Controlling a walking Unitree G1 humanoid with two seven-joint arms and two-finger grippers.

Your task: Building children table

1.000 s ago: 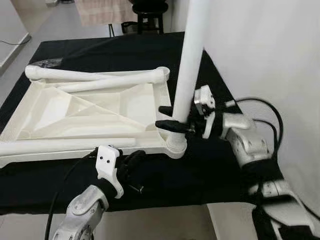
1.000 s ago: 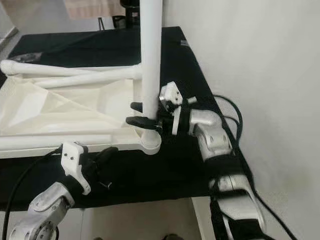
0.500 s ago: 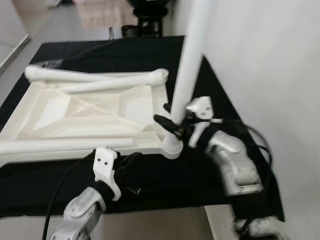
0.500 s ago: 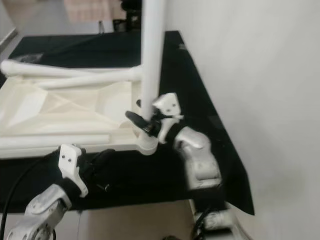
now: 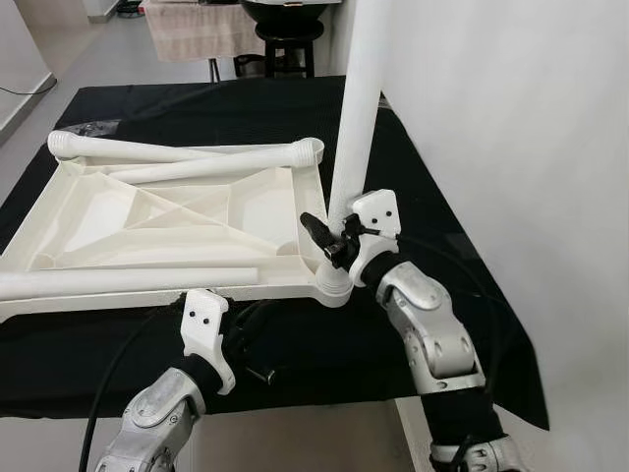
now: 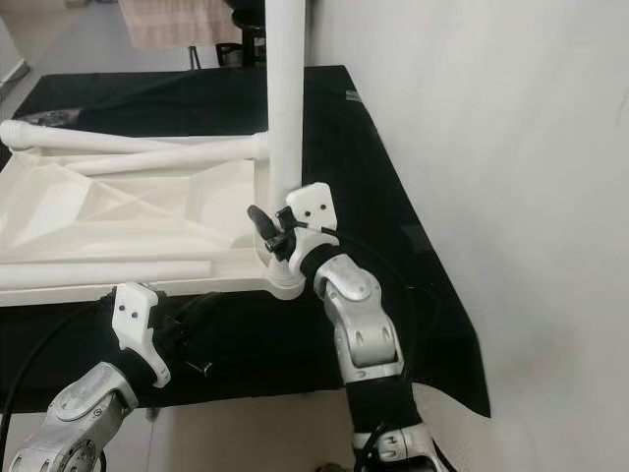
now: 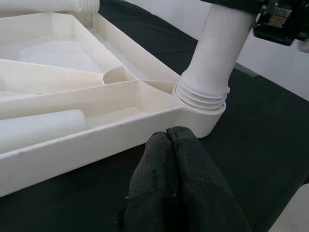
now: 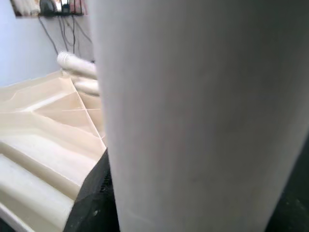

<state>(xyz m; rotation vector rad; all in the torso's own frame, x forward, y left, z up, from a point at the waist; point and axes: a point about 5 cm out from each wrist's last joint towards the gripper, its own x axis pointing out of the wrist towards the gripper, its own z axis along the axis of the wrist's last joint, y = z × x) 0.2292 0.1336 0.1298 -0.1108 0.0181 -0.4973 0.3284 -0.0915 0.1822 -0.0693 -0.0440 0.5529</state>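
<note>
The white tabletop (image 5: 167,221) lies upside down on the black cloth (image 5: 432,236), ribs up, taking most of the near half. One leg (image 5: 356,98) stands upright in the socket (image 5: 332,283) at the tabletop's 4 o'clock corner, its threaded foot seated there. The right gripper (image 5: 329,236) is clamped on that leg low down, just above the socket, one black finger (image 5: 316,228) showing at the leg's 9 o'clock side; from the wrist, the leg sits hard against the finger (image 8: 94,203). The right arm (image 5: 428,334) reaches in from 5 o'clock.

The left gripper (image 7: 167,137) sits at 6 o'clock, just off the tabletop's near rim, fingers pressed together with nothing between them, tips pointing at the socket and close to it, not touching.

Three more legs lie flat: two (image 5: 177,157) across the far edge at 12 o'clock, one (image 5: 118,282) along the near edge. A stool (image 5: 285,44) stands beyond the table at 12 o'clock.
</note>
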